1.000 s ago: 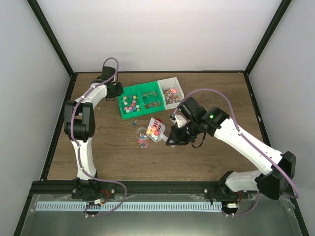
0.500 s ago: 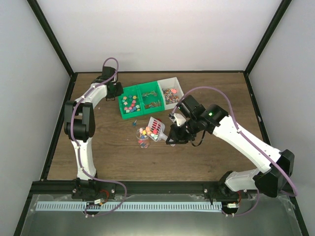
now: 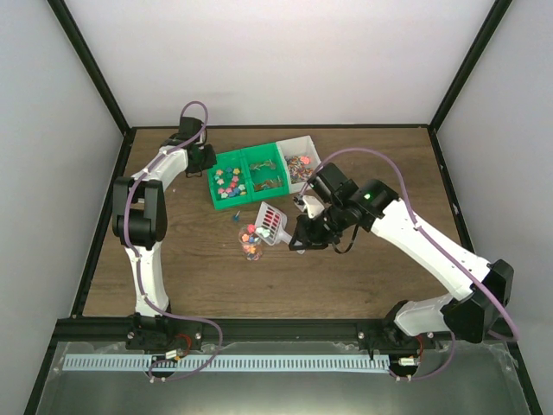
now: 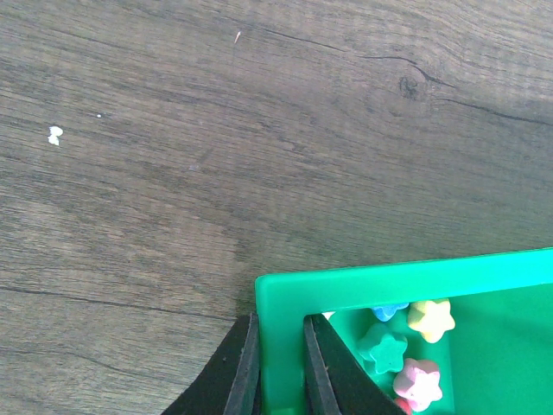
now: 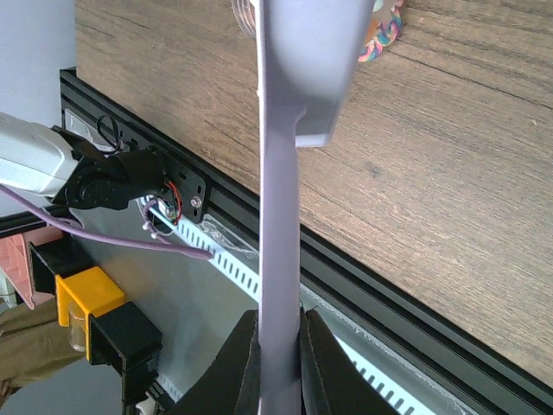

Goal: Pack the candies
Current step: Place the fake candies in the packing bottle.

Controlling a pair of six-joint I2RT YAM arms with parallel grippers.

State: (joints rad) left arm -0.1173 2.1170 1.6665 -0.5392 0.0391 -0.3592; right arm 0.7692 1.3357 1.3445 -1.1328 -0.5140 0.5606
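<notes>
The scoop [image 5: 278, 173] hides most of the candies [image 5: 384, 33]; its bowl runs off the top edge.

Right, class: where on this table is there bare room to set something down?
Bare: the near strip of table between the clear jar and the front rail; also the far right corner beyond the white bin. Crowded: around the green bins, scoop and jar.

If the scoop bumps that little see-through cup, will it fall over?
It might. The small clear cup looks light and stands free on the wooden table, with nothing holding it, so a nudge could slide or tip it. The colourful candies already inside add a bit of weight low down, which probably helps steady it.
</notes>
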